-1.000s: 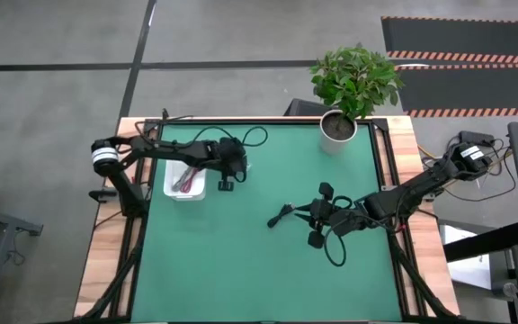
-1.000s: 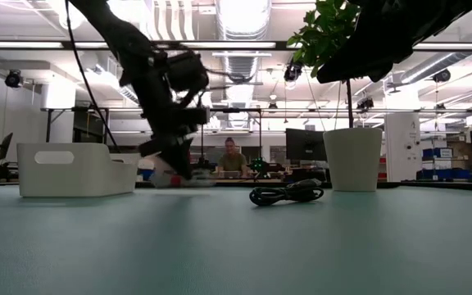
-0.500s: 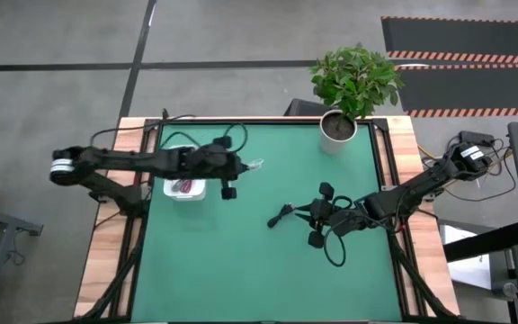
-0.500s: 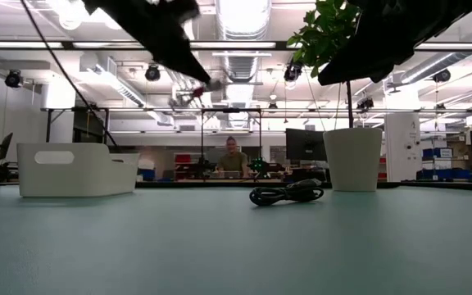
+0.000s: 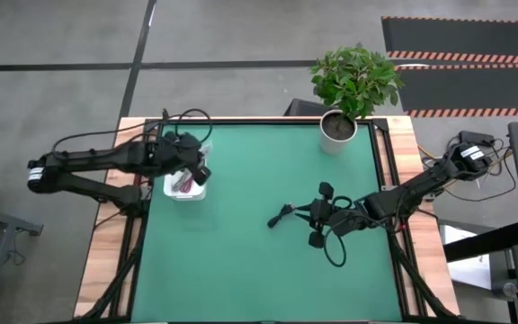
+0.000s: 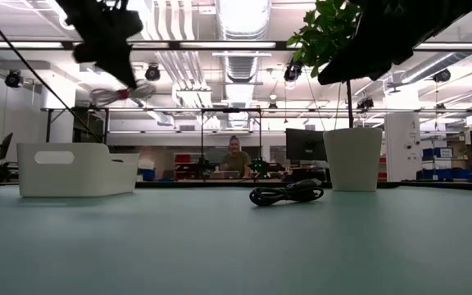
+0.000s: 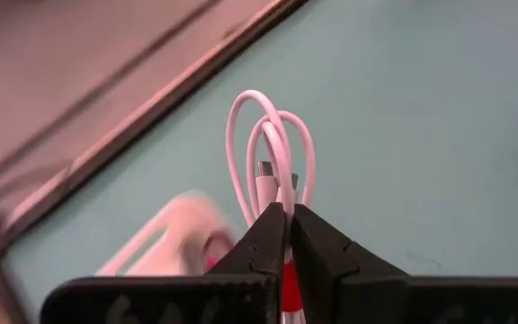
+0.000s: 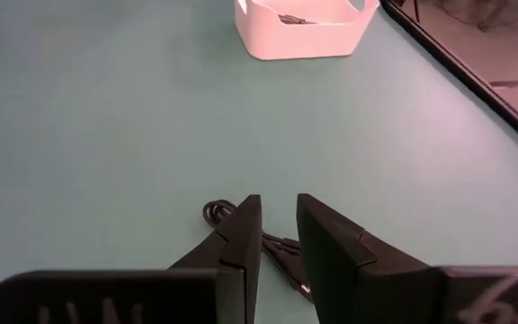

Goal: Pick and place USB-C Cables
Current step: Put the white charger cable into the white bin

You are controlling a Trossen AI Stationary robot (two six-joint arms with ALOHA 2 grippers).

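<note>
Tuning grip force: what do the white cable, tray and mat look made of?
White cable: smooth, slightly glossy plastic jacket, loops holding their curve; metal-looking plug tip. The left gripper pinches it.
Tray: white, matte, rigid walls with moulded handle slot, likely plastic.
Mat: green, matte, uniform; material unclear.

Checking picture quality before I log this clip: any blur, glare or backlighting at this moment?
Left wrist view: background smeared, white tray blurred, white cable sharp in the left gripper. Low view: bright ceiling lights silhouette both arms; black cable sharp. Right wrist view: clear past the open right gripper. High view: even light.
</note>
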